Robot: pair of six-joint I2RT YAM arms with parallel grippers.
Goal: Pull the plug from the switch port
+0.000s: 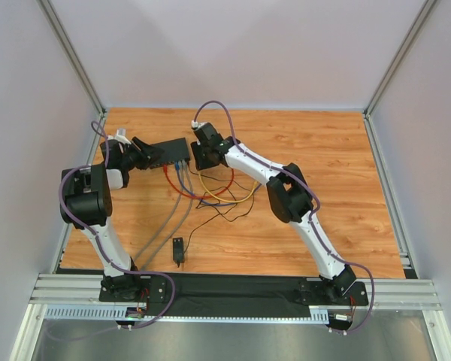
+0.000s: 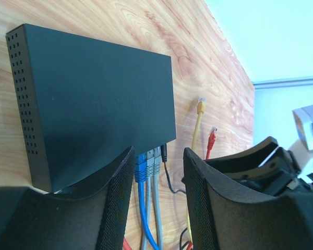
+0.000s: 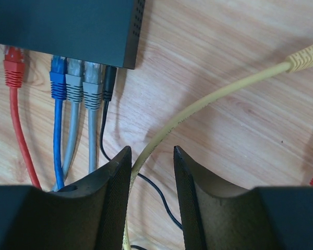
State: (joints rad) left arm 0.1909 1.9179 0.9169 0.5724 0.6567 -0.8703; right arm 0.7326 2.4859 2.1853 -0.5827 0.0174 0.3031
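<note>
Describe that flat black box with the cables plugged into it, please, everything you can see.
The switch is a flat, matte black rectangular box lying flat on the wooden table. Its short sides are dotted with small vent holes; the top bears faint lettering, too dim to read. Along one long edge sit a red plug, a blue plug, two grey plugs and a thin black lead. The left gripper is open at one end; whether it touches is unclear.
</note>
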